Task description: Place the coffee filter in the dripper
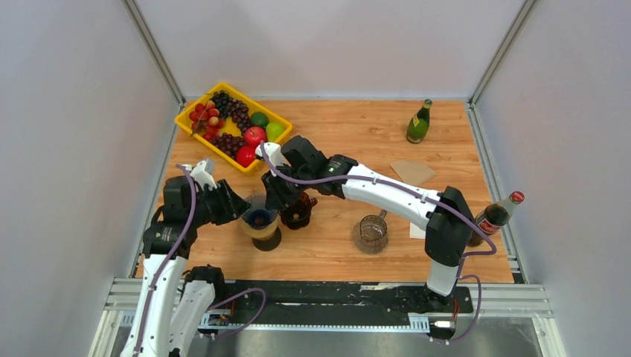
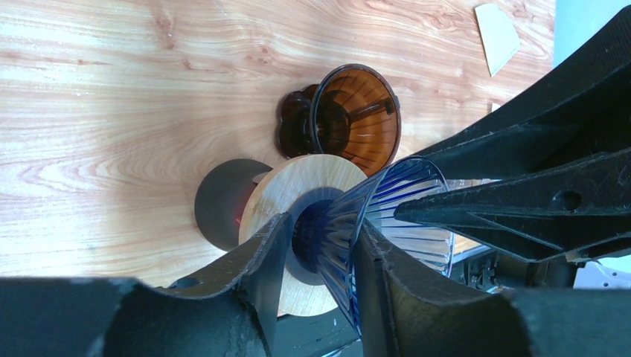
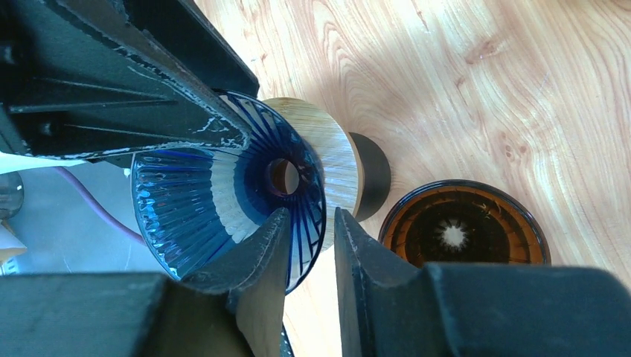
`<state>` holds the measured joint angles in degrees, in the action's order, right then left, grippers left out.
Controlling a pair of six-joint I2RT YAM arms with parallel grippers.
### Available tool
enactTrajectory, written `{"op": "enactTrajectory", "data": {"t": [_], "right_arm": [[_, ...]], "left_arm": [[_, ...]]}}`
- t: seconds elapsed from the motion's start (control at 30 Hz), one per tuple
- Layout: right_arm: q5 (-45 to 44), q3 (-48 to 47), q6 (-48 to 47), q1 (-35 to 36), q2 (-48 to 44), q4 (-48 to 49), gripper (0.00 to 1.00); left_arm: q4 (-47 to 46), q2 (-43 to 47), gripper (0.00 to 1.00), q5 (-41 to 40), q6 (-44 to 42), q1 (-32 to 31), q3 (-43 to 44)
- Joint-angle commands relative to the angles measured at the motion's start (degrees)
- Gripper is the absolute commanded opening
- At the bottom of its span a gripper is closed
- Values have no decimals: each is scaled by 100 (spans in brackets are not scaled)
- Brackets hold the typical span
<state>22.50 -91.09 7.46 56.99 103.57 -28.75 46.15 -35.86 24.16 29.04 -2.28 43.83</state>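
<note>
Coffee filter lay flat on the table, well right of the blue dripper and a little behind it, nothing touching it. Blue dripper sat on a wooden stand with a dark round base. Left gripper was closing on the blue dripper, a finger on each side of its narrow neck. Right gripper straddled the blue dripper's rim, one finger inside the cone, one outside, jaws apart with a visible gap, not clamped. Amber dripper stood just right of the blue dripper. Glass cup farther right. Yellow tray of fruit behind the blue dripper. Green bottle far behind-right.
</note>
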Motion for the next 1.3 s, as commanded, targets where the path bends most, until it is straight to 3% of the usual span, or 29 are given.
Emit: {"op": "enactTrajectory", "data": {"t": [0.0,0.33,0.53,0.67,0.9,1.27], "right_arm": [[-71,-217,160,128,13,269,30],[-591,-111,362,218,6,259,13],[-924,12,410,270,-31,201,5],[-1077,-84,422,299,19,-107,1],[-1173,98,561,304,33,-315,0],[-1765,915,533,329,-70,-408,0]], "left_arm": [[-196,-80,45,61,-104,-18,-15],[-123,-161,36,-31,-187,-18,-75],[31,-251,20,-242,-156,-22,-272],[97,-269,17,-273,-40,-17,-364],[346,-227,15,-633,83,-17,-382],[336,-207,4,-890,446,-68,-608]]}}
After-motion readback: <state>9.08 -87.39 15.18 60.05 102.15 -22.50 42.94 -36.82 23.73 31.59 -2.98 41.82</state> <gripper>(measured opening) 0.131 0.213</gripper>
